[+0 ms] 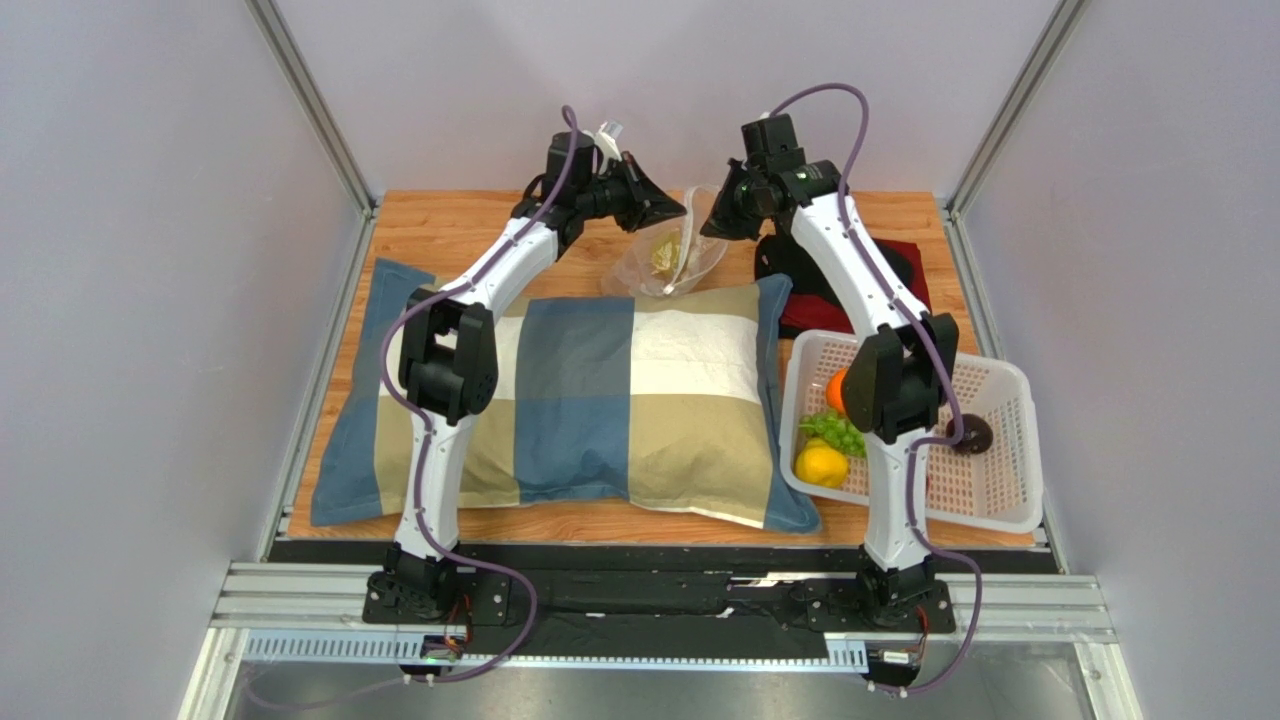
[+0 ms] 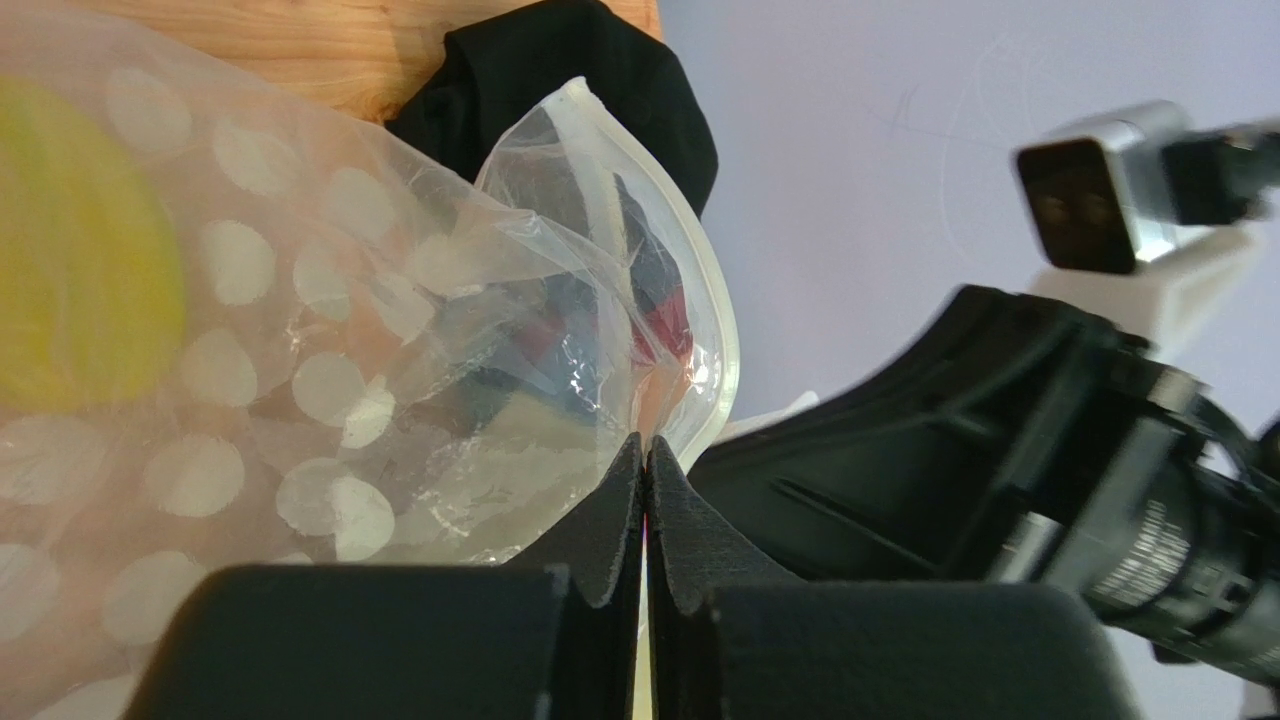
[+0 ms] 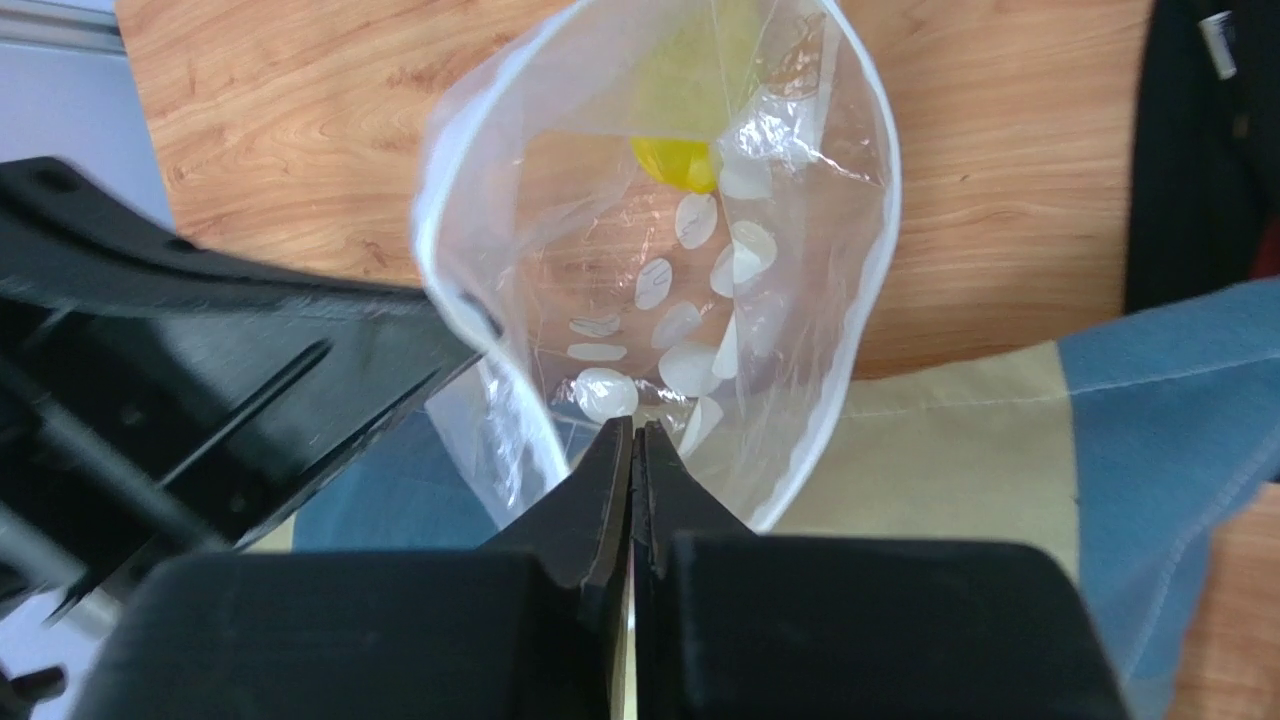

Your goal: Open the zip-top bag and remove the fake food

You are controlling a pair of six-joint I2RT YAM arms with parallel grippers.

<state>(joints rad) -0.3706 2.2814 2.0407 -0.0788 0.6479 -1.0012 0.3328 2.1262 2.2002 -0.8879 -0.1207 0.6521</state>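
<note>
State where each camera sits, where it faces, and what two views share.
Top external: above and behind the bases, looking down on the table; left arm and right arm whole.
Left wrist: on the left arm, looks along the left gripper, shut on the zip-top bag; right arm at right.
Right wrist: looks down past the right gripper, shut on nothing, into the bag's mouth; left gripper at left.
Shared: both wrist views show the yellow fruit inside.

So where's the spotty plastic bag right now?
In the top view, the zip-top bag sits at the far middle of the table, just behind the pillow. It is pinched in the left gripper.
</note>
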